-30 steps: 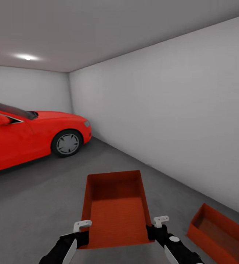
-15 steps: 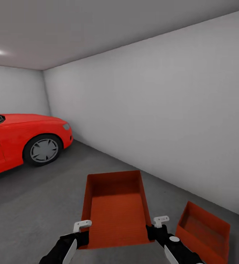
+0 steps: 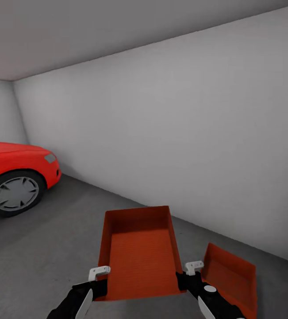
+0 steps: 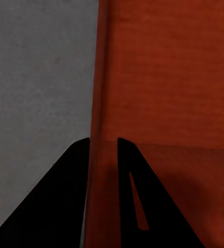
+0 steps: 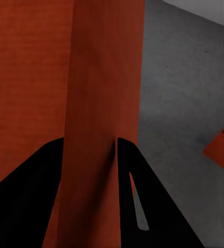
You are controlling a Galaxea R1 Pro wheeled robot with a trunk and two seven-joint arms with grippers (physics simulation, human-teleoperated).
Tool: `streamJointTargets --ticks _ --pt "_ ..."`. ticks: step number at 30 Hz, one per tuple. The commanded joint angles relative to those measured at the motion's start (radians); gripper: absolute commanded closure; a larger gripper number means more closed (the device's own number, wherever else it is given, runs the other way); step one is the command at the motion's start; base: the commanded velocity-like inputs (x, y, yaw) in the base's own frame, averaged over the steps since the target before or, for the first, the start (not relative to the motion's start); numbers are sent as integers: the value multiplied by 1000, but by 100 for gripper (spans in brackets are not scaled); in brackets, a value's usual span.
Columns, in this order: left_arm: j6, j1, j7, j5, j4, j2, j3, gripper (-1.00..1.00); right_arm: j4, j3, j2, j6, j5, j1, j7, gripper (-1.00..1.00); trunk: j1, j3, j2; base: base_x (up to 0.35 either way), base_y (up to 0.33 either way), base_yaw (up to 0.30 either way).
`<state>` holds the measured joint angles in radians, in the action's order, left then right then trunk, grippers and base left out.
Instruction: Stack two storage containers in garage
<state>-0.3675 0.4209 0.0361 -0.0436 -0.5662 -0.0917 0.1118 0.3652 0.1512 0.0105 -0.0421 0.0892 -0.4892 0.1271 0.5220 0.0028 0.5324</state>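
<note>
Orange-red load: the carried container hangs in front of the robot, held level between both arms above the garage floor.
Left grip: the left gripper pinches the container's left wall near its near corner; in the left wrist view the two dark fingers sit close together with the thin wall between them.
Right grip: the right gripper does the same on the right wall; in the right wrist view its fingers clamp that wall, one inside and one outside.
Second bin: the other container rests on the floor, low and to the right of the held one, just beyond the right gripper and close to the white wall.
Key relation: the target lies right and below the load, nearer the right arm, and its long axis looks turned at an angle to the held bin's long axis, which runs straight away from the robot.
Coming move, as I judge it: turn further right, square the two long axes, then lower.
Arm pose: both forearms reach forward, low and roughly symmetric.
Backdrop: a red car stands well apart at the left.
</note>
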Motion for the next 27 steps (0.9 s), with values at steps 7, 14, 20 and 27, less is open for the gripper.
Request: streamJointTargets --ticks 7,14,20,27 --pt "7 0 31 24 -31 14 5 100 -4 33 -1 -4 11 0 29 100 1 -3 1 325 -75 -287" --pt "7 0 31 24 -31 13 5 100 -4 33 -1 -4 11 0 29 100 1 -7 1 325 -92 -285" --pt "7 0 31 24 -31 13 5 100 -4 33 -1 -4 11 0 29 100 1 -10 1 325 -132 -280" --pt "7 0 31 24 -31 13 5 100 -4 33 -1 -4 11 0 29 100 1 -15 1 325 -137 -276"
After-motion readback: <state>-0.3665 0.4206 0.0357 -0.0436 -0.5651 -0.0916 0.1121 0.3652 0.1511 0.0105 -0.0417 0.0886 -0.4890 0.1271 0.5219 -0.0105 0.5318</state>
